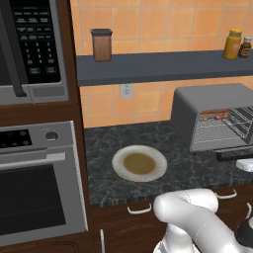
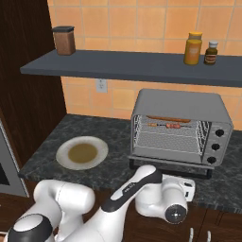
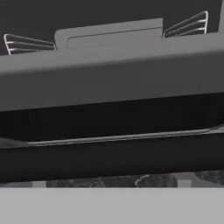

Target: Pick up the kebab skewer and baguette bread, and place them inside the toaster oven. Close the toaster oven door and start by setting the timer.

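Note:
The grey toaster oven point(image 2: 182, 124) stands on the dark counter with its door point(image 2: 166, 166) dropped flat. On its wire rack lie the orange-brown baguette bread point(image 2: 168, 118) and, just in front of it, the thin kebab skewer point(image 2: 168, 125); both also show through the opening, the baguette point(image 1: 214, 112) above the skewer point(image 1: 215, 117). My gripper point(image 2: 188, 188) hangs low in front of the door's free edge and is seen at the frame's right edge point(image 1: 245, 165). In the hand view the door's grey frame point(image 3: 112, 72) and dark glass point(image 3: 112, 114) lie close ahead. The jaws stand open, holding nothing.
A white plate point(image 1: 139, 163) sits bare on the counter left of the toaster oven. The black microwave point(image 1: 30, 47) and steel built-in oven point(image 1: 37, 183) stand at the far left. A shelf point(image 2: 137, 66) above carries a brown jar point(image 2: 64, 40) and two bottles point(image 2: 193, 48).

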Available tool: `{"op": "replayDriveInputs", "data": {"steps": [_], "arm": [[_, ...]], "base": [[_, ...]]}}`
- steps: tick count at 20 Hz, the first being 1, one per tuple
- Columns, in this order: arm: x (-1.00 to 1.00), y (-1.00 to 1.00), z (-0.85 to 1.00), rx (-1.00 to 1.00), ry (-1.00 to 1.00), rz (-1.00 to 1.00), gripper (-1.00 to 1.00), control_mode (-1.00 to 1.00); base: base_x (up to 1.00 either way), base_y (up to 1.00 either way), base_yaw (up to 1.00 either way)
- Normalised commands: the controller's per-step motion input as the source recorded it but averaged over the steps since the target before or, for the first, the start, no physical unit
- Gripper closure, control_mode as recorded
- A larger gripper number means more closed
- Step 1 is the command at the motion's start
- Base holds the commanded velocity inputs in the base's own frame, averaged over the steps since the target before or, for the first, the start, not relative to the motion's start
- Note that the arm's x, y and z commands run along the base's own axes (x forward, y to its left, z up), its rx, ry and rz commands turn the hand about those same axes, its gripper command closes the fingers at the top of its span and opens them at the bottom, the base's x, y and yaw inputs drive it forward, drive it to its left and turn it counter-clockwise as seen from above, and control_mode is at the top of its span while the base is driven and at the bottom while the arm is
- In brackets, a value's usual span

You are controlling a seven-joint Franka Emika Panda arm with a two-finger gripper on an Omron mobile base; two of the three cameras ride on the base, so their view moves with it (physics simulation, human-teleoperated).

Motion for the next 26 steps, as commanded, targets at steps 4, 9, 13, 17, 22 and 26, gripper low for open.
{"op": "replayDriveInputs", "data": {"steps": [4, 9, 13, 17, 22, 26], "arm": [[0.39, 0.00, 0.36, 0.02, 0.00, 0.00, -1.00, -1.00], [0.33, 0.00, 0.19, 0.01, 0.00, 0.00, -1.00, -1.00], [0.32, 0.00, 0.01, 0.00, 0.00, 0.00, -1.00, -1.00], [0.32, 0.00, 0.00, 0.00, 0.00, 0.00, -1.00, -1.00], [0.35, 0.00, 0.09, 0.00, 0.00, 0.00, -1.00, -1.00], [0.38, 0.00, 0.19, 0.00, 0.00, 0.00, -1.00, -1.00]], "base": [[0.00, 0.00, 0.00], [0.00, 0.00, 0.00], [0.00, 0.00, 0.00], [0.00, 0.00, 0.00], [0.00, 0.00, 0.00], [0.00, 0.00, 0.00]]}}
